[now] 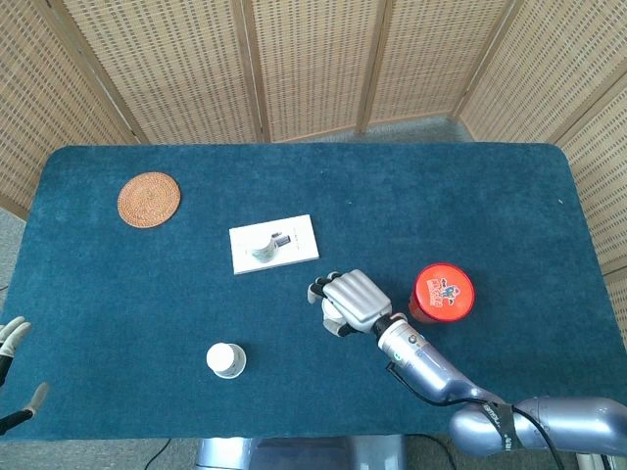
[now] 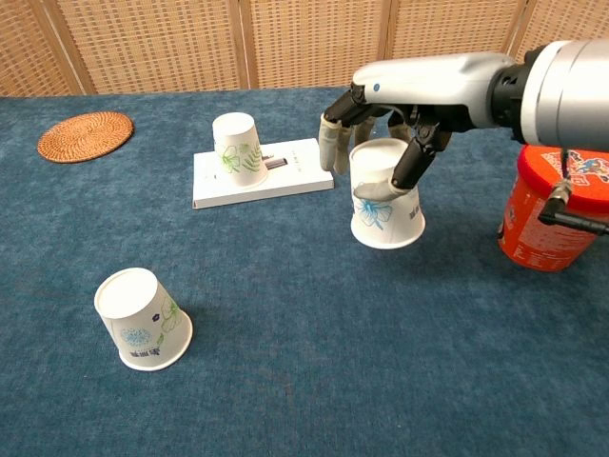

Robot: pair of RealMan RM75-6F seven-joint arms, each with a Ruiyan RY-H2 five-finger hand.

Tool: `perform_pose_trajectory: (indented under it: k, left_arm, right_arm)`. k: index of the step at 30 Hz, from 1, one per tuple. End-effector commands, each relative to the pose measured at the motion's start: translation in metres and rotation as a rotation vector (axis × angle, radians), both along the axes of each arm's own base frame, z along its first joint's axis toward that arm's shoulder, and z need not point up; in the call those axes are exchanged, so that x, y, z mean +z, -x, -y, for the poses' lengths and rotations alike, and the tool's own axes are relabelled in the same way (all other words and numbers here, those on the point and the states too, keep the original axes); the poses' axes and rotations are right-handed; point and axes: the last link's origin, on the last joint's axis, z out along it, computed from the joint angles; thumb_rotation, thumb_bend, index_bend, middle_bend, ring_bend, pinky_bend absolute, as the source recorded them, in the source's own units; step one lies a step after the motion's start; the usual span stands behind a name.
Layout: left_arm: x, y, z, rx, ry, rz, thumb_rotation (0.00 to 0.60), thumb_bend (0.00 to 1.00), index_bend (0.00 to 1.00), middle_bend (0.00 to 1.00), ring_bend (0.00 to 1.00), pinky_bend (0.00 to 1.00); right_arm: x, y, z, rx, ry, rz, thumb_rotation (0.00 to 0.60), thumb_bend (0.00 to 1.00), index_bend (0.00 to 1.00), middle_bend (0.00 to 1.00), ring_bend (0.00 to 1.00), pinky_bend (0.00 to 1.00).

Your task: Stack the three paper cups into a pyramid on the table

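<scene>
Three white paper cups: one (image 2: 387, 195) with a blue flower, one (image 2: 238, 149) with green leaves, one (image 2: 143, 319) with a bluish print; a red tub (image 2: 555, 206); a dark teal table (image 2: 314, 362); a tan woven coaster (image 2: 86, 135)

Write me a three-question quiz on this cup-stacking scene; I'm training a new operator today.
1. True or false: the right hand holds an upside-down paper cup.
2. What does the cup with the green leaf print stand on? A) woven coaster B) white box C) bare table
3. Fill in: the red tub stands to the ____ of the held cup in the chest view.

Key: 1 true. 2 B, the white box. 3 right.
</scene>
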Motion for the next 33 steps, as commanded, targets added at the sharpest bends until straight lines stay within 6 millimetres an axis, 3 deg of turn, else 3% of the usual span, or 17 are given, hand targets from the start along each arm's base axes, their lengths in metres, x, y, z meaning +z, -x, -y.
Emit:
perform_pose_trajectory:
  k: [1, 17, 33]
  left_arm:
    - [0.001, -0.001, 0.000, -0.003, -0.003, -0.001, 0.600, 0.41, 0.01, 0.08, 0.00, 0.00]
    - [0.004, 0.001, 0.002, 0.003, -0.007, -0.005, 0.600, 0.41, 0.01, 0.08, 0.00, 0.00]
    - [0.003, 0.002, 0.002, 0.009, -0.004, -0.003, 0.600, 0.41, 0.01, 0.08, 0.00, 0.00]
  right_arm:
    - [-0.005, 0.003, 0.002, -0.005, 0.007, -0.005, 0.600, 0.40, 0.37, 0.38, 0.34, 0.62]
    - [-0.027, 0.008, 0.008, -0.017, 0.022, -0.013, 0.600, 0.38, 0.35, 0.37, 0.31, 0.58]
    - [-0.036, 0.012, 0.013, -0.033, 0.031, -0.021, 0.600, 0.38, 0.35, 0.37, 0.28, 0.55]
